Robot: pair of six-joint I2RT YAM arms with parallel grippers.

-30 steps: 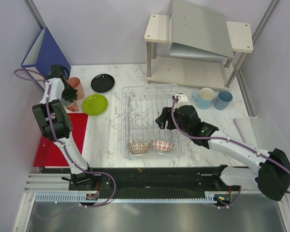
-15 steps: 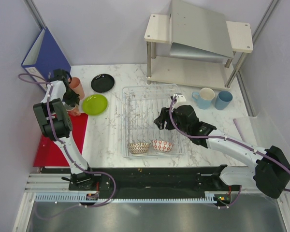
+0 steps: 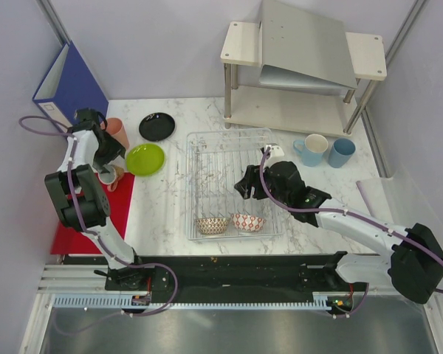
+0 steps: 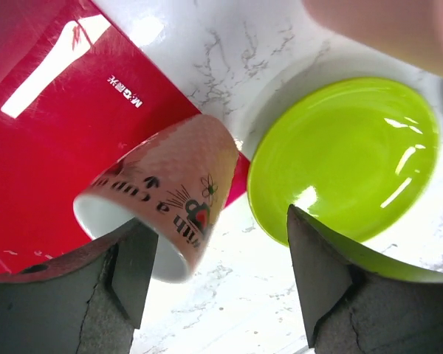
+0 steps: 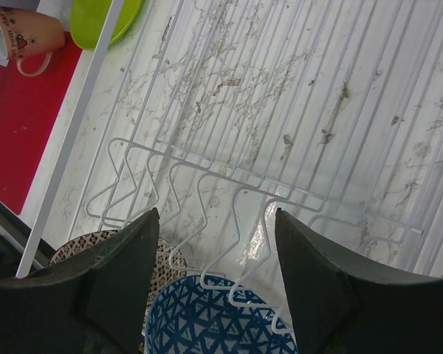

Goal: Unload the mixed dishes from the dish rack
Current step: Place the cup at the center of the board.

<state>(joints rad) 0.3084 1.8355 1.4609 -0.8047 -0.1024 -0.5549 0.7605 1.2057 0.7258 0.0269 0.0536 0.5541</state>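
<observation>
Left wrist view: my left gripper (image 4: 218, 221), spread astride the salmon-pink mug (image 4: 166, 195) at the lime-green plate's (image 4: 347, 158) nine o'clock; I should close the fingers on the mug.

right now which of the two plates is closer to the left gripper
the lime-green plate: it lies right beside the open left gripper, while the black plate sits farther off, behind the green one.

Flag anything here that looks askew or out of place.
The grey panel lies slanted across the shelf rather than flat. The pink mug sits at the edge of the red mat, partly off it, so it may rest unevenly.
</observation>
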